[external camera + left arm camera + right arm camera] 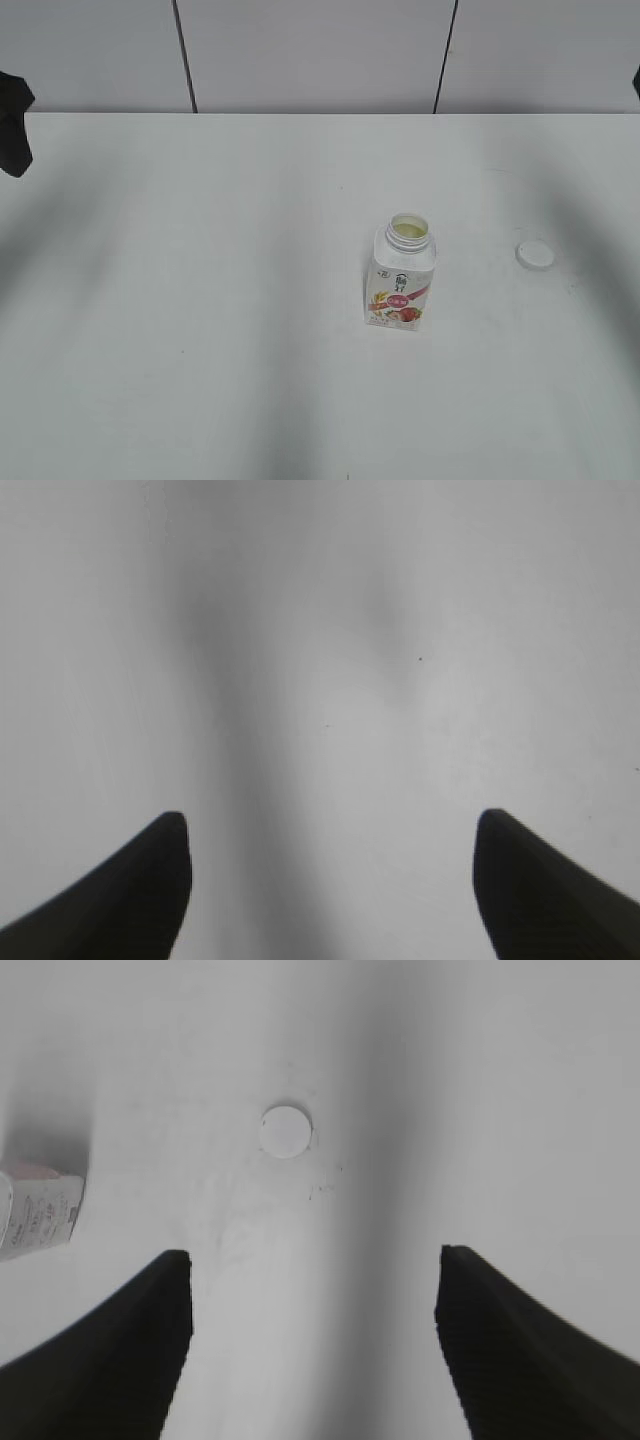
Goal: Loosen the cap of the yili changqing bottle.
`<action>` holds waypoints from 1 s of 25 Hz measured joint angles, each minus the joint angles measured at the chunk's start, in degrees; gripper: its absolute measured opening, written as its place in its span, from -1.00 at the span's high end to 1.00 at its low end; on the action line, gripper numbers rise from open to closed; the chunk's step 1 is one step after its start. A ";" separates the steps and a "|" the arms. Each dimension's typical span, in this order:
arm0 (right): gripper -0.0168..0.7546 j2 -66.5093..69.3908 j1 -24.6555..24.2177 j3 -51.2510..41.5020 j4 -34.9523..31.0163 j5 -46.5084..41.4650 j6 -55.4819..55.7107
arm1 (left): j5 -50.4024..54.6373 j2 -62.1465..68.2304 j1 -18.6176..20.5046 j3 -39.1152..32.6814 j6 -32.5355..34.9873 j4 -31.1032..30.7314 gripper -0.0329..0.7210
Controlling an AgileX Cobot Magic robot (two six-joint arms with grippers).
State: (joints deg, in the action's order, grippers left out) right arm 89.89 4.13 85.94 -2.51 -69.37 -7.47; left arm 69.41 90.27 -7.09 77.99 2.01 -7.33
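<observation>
The yili changqing bottle (400, 280) stands upright on the white table, right of centre, with its neck open and no cap on it. Its lower corner shows at the left edge of the right wrist view (35, 1210). The white cap (535, 254) lies flat on the table to the bottle's right, apart from it, and shows in the right wrist view (286, 1131). My right gripper (312, 1260) is open and empty, hovering short of the cap. My left gripper (330, 825) is open and empty over bare table.
The white table (200, 300) ends at a grey panelled wall (310, 50) at the back. A dark part of the left arm (14, 125) shows at the far left edge. Soft arm shadows fall across the tabletop.
</observation>
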 joint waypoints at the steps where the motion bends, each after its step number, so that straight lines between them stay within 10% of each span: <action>1: -0.59 -1.73 0.00 -0.95 -0.04 0.00 0.18 | 0.05 -1.76 0.00 -0.94 0.00 1.16 -0.50; 25: -0.59 -40.81 0.00 -33.23 -0.03 -0.18 0.39 | -2.32 -54.34 0.00 -40.33 0.00 9.14 -0.50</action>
State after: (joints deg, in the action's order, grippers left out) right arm 49.07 4.13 52.71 -2.54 -69.55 -7.08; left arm 67.09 35.93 -7.09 37.65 2.01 1.81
